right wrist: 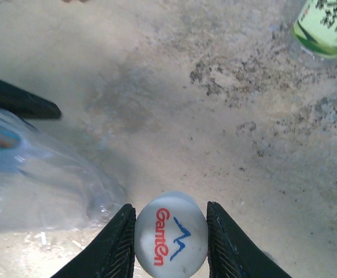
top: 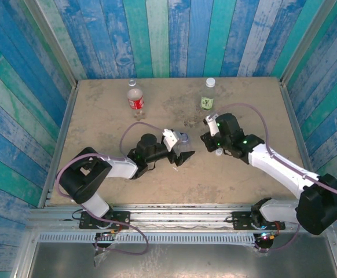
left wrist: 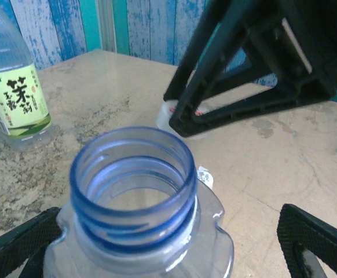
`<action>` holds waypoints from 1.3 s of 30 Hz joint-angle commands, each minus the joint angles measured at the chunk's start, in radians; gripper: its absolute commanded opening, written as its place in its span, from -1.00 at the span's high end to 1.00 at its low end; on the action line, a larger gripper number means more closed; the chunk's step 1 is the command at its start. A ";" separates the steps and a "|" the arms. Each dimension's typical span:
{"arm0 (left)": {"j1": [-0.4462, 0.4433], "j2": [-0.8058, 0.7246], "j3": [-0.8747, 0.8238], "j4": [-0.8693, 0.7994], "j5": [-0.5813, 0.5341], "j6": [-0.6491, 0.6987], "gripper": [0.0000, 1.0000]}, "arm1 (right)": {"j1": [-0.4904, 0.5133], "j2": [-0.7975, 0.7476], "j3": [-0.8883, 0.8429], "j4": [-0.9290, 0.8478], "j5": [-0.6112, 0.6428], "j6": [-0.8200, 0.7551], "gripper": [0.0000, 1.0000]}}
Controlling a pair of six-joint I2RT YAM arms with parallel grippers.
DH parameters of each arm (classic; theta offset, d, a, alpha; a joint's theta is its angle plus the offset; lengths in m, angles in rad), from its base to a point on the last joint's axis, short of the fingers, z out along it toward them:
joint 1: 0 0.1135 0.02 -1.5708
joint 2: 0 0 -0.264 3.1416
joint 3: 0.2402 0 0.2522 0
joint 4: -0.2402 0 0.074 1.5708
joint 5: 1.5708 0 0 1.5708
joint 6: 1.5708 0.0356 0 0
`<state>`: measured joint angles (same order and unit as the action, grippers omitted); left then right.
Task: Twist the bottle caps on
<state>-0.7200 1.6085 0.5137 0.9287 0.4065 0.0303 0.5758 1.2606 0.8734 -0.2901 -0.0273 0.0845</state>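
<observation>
Sandy, speckled tabletop, walled by blue-and-teal planks: the right gripper (right wrist: 169, 214) is clamped on a small white round plastic cap with red lettering (right wrist: 170, 236), well above the table. Just to its left the slim, bluish clear plastic bottle (left wrist: 135, 223) seems to stand upright with its open threaded mouth up, between the wide-apart jaws of the left gripper (left wrist: 165, 231). By my judgement the cap must lift and travel left onto that neck.

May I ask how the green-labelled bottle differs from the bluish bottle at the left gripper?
The green-labelled bottle carries a label; the bluish bottle has none. The green-labelled bottle wears a white cap; the bluish bottle's neck is open. The green-labelled bottle stands alone; the bluish bottle sits between the fingers of the open left gripper. Both are clear and upright.
</observation>
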 commanded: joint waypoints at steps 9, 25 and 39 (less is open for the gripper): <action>-0.002 0.063 -0.042 0.194 0.013 -0.029 -0.87 | 0.057 0.036 0.285 -0.328 -0.070 0.015 0.34; -0.002 0.101 -0.055 0.235 -0.004 -0.030 -0.89 | 0.171 0.162 0.489 -0.455 -0.040 -0.030 0.33; -0.002 0.142 -0.060 0.278 -0.007 -0.048 -0.99 | 0.206 0.221 0.513 -0.459 -0.021 -0.047 0.34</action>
<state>-0.7200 1.7123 0.4641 1.1679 0.4023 -0.0132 0.7723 1.4639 1.3613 -0.7280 -0.0616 0.0540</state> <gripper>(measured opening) 0.988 0.333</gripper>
